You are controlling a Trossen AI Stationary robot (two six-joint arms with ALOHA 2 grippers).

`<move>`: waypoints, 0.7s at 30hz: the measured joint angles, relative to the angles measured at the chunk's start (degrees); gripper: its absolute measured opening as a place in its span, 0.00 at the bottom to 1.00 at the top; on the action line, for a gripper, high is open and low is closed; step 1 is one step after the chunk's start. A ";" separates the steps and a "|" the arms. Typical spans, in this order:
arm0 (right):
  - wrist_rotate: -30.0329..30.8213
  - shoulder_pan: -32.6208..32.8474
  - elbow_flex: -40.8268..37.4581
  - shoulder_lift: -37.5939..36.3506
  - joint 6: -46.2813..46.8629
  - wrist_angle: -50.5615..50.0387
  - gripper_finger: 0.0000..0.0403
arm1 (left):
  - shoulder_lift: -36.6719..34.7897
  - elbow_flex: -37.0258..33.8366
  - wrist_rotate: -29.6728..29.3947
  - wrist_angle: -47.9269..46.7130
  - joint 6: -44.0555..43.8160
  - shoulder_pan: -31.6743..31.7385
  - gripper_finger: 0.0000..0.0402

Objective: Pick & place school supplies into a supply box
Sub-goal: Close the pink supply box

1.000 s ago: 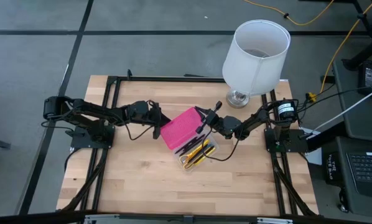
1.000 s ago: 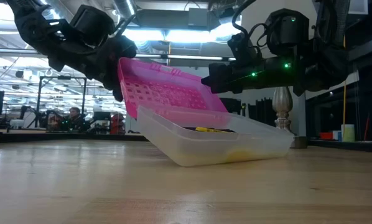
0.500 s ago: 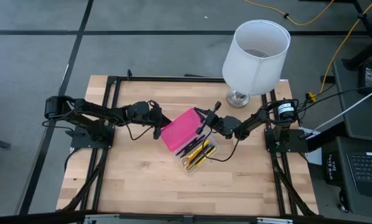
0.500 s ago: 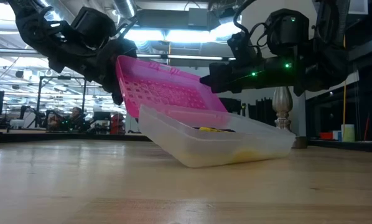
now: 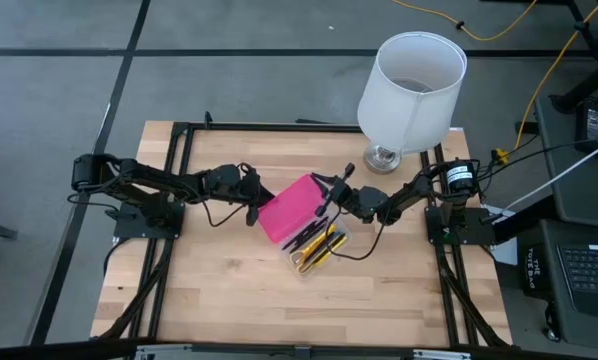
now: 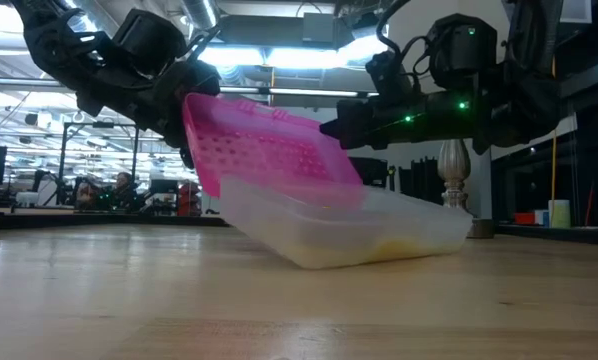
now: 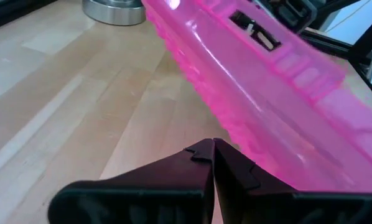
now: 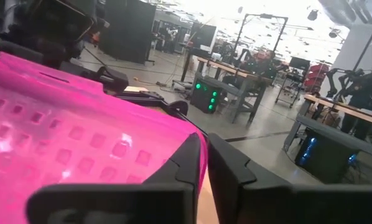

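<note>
Now both arms reach low toward the table's middle: the left gripper (image 5: 256, 199), fingers pressed together, sits against the pink lid (image 5: 291, 205) of the supply box (image 6: 349, 235), while the right gripper (image 5: 326, 195) pinches the lid's far edge. Inside the clear half (image 5: 324, 250) lie pens and pencils (image 5: 315, 243); bare table (image 5: 229, 300) surrounds it, the lamp (image 5: 411, 85) well behind.

A light wooden table (image 5: 239, 290) stands on a grey floor (image 5: 59, 70) crossed by dark lines. A white lamp (image 5: 411, 85) sits at its far right corner. Yellow cables (image 5: 479, 30) trail beyond. Behind, a bright workshop holds workbenches (image 8: 236, 78) and what may be seated people (image 6: 119, 185).
</note>
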 joint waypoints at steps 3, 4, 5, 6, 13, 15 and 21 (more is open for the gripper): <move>-0.14 0.04 0.00 0.00 0.35 0.00 0.11 | 0.00 0.00 0.00 0.00 -0.02 0.00 0.01; -0.13 0.04 0.00 0.00 0.33 0.00 0.12 | 0.00 0.00 0.00 0.00 -0.02 0.00 0.01; -0.09 0.04 0.00 0.00 0.31 0.08 0.13 | 0.00 0.00 -0.09 -0.02 -0.02 0.00 0.01; -0.08 0.02 0.00 0.00 0.31 0.21 0.14 | 0.00 0.00 -0.09 -0.02 -0.02 0.00 0.01; -0.06 0.02 0.00 0.00 0.31 0.16 0.17 | -0.02 0.00 -0.07 -0.02 -0.01 0.00 0.01; -0.08 0.04 0.00 0.00 0.31 0.18 0.17 | -0.02 0.00 -0.07 -0.02 0.10 0.00 0.01; -0.05 0.80 -0.02 -0.69 -0.14 1.48 0.17 | -0.02 0.00 -0.07 -0.02 1.01 0.00 0.01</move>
